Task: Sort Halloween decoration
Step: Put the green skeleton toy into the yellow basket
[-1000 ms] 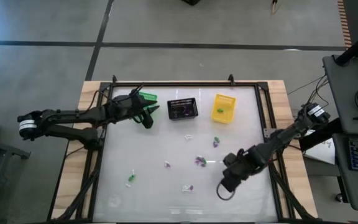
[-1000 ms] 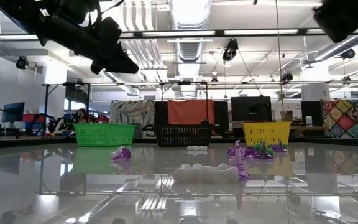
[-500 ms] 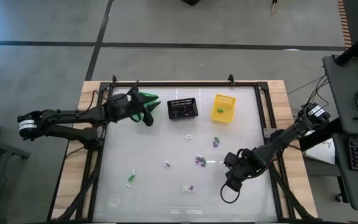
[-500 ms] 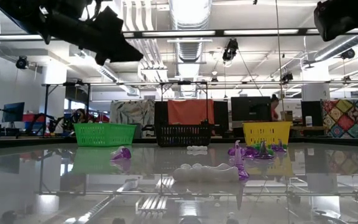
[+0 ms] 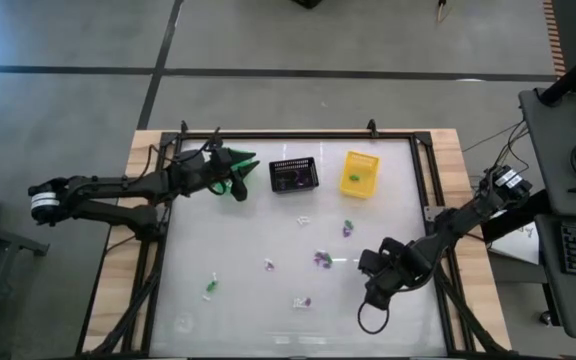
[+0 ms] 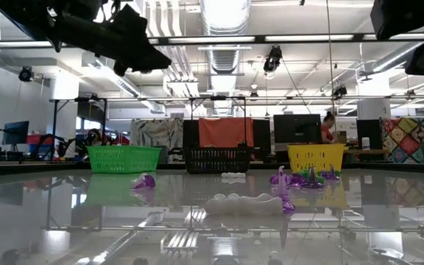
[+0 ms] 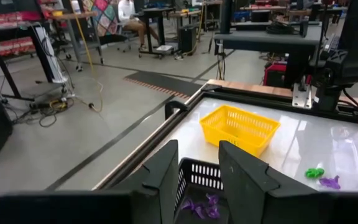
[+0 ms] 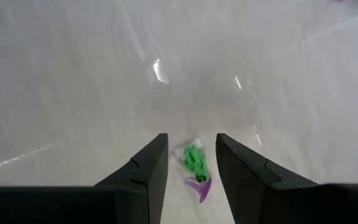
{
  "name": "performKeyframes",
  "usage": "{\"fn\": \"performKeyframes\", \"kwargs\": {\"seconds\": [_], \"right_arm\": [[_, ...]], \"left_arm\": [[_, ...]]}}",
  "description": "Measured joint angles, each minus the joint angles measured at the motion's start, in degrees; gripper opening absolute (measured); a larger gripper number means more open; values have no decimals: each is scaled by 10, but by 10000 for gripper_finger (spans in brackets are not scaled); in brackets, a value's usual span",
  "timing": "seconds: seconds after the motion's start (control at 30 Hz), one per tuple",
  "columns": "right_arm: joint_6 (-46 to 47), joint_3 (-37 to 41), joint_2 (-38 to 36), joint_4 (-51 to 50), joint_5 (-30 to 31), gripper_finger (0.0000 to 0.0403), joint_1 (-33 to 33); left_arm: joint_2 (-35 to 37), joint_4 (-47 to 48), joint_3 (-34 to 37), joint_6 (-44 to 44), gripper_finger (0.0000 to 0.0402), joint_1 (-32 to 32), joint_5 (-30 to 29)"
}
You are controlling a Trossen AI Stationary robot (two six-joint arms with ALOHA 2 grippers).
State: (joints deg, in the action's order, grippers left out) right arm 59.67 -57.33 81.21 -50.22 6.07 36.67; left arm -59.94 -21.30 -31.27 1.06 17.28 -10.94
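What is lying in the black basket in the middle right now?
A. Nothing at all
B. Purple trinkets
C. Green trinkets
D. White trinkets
B. Purple trinkets lie on the floor of the black basket in the left wrist view, and the high view shows purple inside the same basket.

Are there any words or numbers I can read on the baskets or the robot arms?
None can be read.
Green basket, black basket, yellow basket: no writing shows.
Arms: no label is legible.
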Motion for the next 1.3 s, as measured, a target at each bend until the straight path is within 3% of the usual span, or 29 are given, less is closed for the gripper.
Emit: {"fn": "performKeyframes", "kwargs": {"seconds": [0.27, 0.57, 1.3], "right_arm": [[23, 4, 46, 2, -43, 128, 34], [42, 3, 127, 2, -41, 128, 51], [48, 17, 97, -11, 15, 128, 49]], "left_arm": [[0, 13, 0, -11, 98, 0, 0], [0, 13, 0, -22, 98, 0, 0], [0, 7, 0, -22, 98, 0, 0]]}}
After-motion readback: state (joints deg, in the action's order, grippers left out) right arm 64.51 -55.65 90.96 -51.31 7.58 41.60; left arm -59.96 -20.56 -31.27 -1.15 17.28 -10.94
